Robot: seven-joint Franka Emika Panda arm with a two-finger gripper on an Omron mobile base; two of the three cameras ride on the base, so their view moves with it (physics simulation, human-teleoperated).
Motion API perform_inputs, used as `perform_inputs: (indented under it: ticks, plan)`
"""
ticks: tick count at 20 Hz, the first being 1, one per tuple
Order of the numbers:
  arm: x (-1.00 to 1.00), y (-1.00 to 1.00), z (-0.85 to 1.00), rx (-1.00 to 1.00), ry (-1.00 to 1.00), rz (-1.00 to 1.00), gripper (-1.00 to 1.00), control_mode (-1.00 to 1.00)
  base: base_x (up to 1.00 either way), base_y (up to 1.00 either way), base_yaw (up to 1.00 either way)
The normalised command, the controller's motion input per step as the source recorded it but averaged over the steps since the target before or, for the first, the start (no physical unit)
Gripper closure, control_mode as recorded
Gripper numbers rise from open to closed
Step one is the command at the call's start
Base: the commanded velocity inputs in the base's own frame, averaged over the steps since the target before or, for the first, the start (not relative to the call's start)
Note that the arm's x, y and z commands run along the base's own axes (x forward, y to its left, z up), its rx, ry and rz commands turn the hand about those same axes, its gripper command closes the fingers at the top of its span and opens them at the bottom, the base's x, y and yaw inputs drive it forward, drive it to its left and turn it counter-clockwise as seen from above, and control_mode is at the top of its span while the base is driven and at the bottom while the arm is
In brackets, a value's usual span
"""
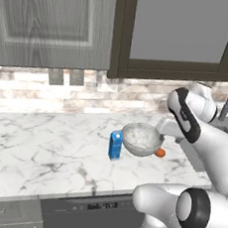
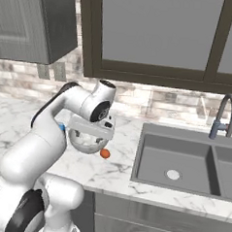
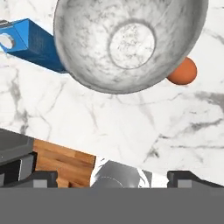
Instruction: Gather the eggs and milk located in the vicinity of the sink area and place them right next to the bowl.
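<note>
gripper (image 3: 112,177): jaws apart, empty; above bowl (image 3: 127,43) | milk (image 3: 37,43), egg (image 3: 183,71): flanking bowl on counter (image 3: 109,127)

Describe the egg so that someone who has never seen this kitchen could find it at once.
Start at the dark grey sink and move along the white marble counter to the wide speckled bowl. The egg lies right against the bowl's rim on the sink side, opposite the blue milk carton. It is the one small, round, orange-brown thing there.
</note>
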Motion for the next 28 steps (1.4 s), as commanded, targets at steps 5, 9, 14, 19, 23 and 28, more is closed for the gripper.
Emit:
perform_inputs:
  ticks: [5,9,14,19,23,28]
  plan:
    - [-0.67,0.48,0.22,-0.09,0.08,-0.11,-1.0,-1.0,0.0,0.0,0.0]
    - [-0.62,0.53,0.13,-0.14,0.03,-0.1,-1.0,-1.0,0.0,0.0,0.0]
    - [-0.79,0.4,0.02,-0.08,0.0,-0.06,-1.0,-1.0,0.0,0.0,0.0]
    - [-0.46,0.51,0.14,-0.12,-0.06,0.0,-1.0,-1.0,0.0,0.0,0.0]
    - [0.0,0.0,0.0,0.0,0.0,0.0,-1.0,-1.0,0.0,0.0,0.0]
    - [0.0,0.0,0.0,0.0,0.0,0.0,-1.0,-1.0,0.0,0.0,0.0]
